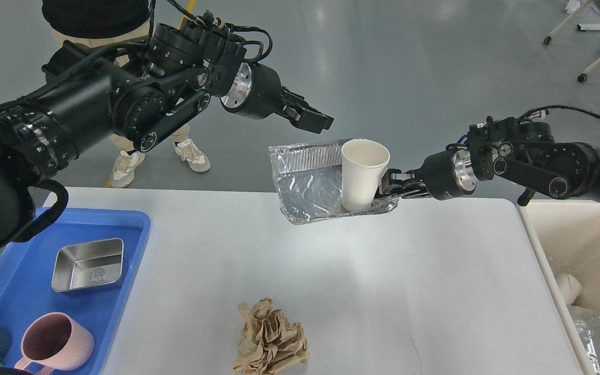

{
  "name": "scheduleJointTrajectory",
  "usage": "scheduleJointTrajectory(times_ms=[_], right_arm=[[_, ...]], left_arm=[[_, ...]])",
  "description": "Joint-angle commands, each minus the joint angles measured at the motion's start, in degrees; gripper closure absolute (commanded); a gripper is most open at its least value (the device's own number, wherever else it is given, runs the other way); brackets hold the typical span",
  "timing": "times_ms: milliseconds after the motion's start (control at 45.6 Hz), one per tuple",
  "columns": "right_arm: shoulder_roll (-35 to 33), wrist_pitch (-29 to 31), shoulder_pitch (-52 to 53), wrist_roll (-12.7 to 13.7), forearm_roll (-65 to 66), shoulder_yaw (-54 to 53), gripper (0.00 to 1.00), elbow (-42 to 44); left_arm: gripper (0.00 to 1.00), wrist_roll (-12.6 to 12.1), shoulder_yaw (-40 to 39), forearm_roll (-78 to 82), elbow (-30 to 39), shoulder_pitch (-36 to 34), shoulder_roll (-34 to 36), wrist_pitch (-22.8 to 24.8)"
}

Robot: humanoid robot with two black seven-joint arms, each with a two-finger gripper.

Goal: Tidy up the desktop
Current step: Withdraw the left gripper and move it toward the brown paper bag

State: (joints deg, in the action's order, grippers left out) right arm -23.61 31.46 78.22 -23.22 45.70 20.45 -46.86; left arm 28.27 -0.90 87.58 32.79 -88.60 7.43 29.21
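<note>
The white desktop (409, 281) fills the lower view. My right gripper (387, 186) is shut on the right edge of a crumpled foil tray (305, 187) and holds it in the air above the table's far edge. A white paper cup (362, 174) stands upright in the tray's right end. My left gripper (318, 119) is open and empty, above and to the left of the cup, clear of it. A crumpled brown paper ball (271, 341) lies on the desktop near the front edge.
A blue tray (141, 229) at the left holds a steel box (88, 264) and a pink mug (58, 341). A cream bin (591, 245) with trash inside stands at the right table edge. A person's feet (190, 156) are behind the table.
</note>
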Motion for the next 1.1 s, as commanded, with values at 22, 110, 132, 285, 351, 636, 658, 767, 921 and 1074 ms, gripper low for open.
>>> scheduleJointTrajectory(times_ms=[22,110,132,285,351,636,658,767,921,1074], right_arm=[[-0.03,0.00,0.00,0.01,0.00,0.03,1.00,0.02],[-0.21,0.00,-0.35,0.01,0.00,0.03,1.00,0.02],[-0.21,0.00,-0.44,0.01,0.00,0.03,1.00,0.02],[-0.12,-0.09,-0.53,0.10,0.00,0.12,1.00,0.10],[-0.12,-0.09,-0.53,0.28,0.00,0.12,1.00,0.02],[-0.12,-0.18,-0.53,0.45,0.00,0.21,1.00,0.02],[-0.12,-0.18,-0.53,0.54,0.00,0.21,1.00,0.02],[-0.12,-0.09,-0.53,0.89,0.00,0.21,1.00,0.02],[-0.03,-0.17,-0.53,1.07,0.00,0.21,1.00,0.02],[-0.12,-0.09,-0.79,1.07,0.00,0.21,1.00,0.02]], left_arm=[[0.10,-0.06,-0.16,-4.52,-0.01,-0.08,3.19,-0.03],[0.08,-0.06,-0.07,-9.08,-0.01,0.27,6.44,-0.03],[0.08,-0.06,-0.07,-10.40,-0.01,0.44,7.58,-0.03],[0.05,-1.29,-0.07,-18.67,0.25,3.51,15.49,-0.03],[0.04,-4.79,0.02,-20.95,0.87,5.71,18.92,-0.03],[0.03,-17.46,-0.24,-30.62,10.35,17.75,30.96,-4.60],[0.03,-17.38,-0.24,-30.80,12.27,18.80,32.11,-4.95],[0.03,-16.94,-0.59,-30.81,24.05,23.38,39.75,-5.92],[0.03,-16.94,-4.89,-30.72,31.36,29.88,44.59,-7.15],[0.03,-17.37,-14.20,-31.77,39.26,40.06,50.13,-7.77]])
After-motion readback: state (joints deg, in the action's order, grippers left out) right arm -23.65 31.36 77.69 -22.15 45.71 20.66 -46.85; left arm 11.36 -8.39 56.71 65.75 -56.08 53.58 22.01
